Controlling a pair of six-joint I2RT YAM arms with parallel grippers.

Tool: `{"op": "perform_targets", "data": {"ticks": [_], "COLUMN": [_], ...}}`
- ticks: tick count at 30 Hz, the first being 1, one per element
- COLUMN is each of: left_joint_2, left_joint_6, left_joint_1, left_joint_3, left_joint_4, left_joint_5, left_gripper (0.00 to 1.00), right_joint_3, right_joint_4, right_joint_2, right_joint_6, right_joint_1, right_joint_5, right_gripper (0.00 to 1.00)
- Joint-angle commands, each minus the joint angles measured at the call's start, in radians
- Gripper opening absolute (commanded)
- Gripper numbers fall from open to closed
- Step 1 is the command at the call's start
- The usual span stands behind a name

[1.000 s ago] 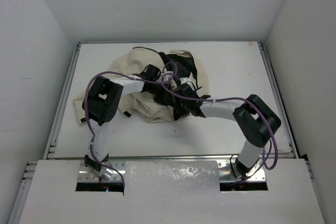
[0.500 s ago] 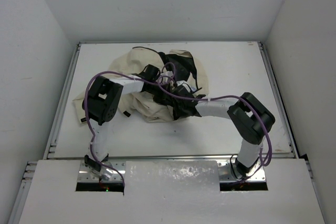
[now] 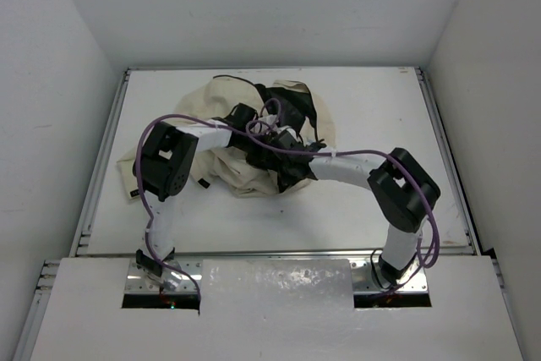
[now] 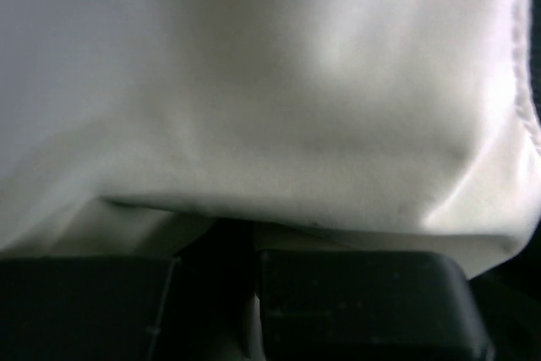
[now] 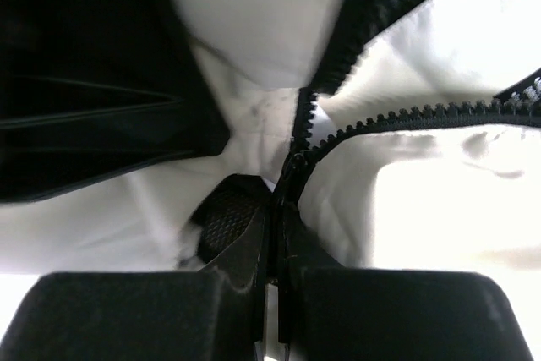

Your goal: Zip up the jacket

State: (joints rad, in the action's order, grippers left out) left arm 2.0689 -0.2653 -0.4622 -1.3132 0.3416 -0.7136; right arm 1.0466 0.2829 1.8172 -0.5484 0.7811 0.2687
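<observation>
White table [image 3: 380, 99] carries the bunched jacket [image 3: 224, 95], long axis seemingly near-left to far-right.

no text, brand or number can be read anywhere. a small dark patch [image 3: 203, 183] at the near-left hem of the jacket [image 3: 230, 95] might be a label, too small to read.
</observation>
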Motion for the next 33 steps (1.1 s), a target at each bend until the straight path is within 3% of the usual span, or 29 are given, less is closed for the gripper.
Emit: {"op": "perform_targets", "data": {"ticks": [1, 6, 12, 16, 28, 31, 33], "left_joint_2": [0.011, -0.013, -0.015, -0.009, -0.003, -0.006, -0.004], "left_joint_6": [0.101, 0.187, 0.304, 0.334, 0.337, 0.319, 0.299], "left_joint_1": [-0.004, -0.019, -0.042, -0.061, -0.079, -0.081, -0.079], "left_joint_3": [-0.032, -0.043, -0.060, -0.057, -0.057, -0.052, -0.050], "left_joint_4": [0.037, 0.060, 0.109, 0.128, 0.125, 0.120, 0.111], "left_joint_5": [0.029, 0.034, 0.045, 0.052, 0.054, 0.059, 0.056], "left_gripper": [0.00, 0.00, 0.00, 0.00, 0.00, 0.00, 0.00], "right_joint_3": [0.119, 0.142, 0.223, 0.266, 0.332, 0.290, 0.172], "right_joint_4": [0.073, 0.090, 0.128, 0.130, 0.091, 0.039, -0.060], "right_joint_2": [-0.049, -0.009, 0.007, 0.025, 0.088, 0.009, -0.071], "right_joint_6": [0.065, 0.054, 0.070, 0.027, 0.010, 0.102, 0.193], "right_joint_1": [-0.014, -0.101, -0.180, -0.219, -0.250, -0.240, -0.208], "right_joint_5": [-0.100, -0.248, -0.310, -0.368, -0.299, -0.289, -0.264], "right_gripper": [0.00, 0.00, 0.01, 0.08, 0.09, 0.14, 0.21]}}
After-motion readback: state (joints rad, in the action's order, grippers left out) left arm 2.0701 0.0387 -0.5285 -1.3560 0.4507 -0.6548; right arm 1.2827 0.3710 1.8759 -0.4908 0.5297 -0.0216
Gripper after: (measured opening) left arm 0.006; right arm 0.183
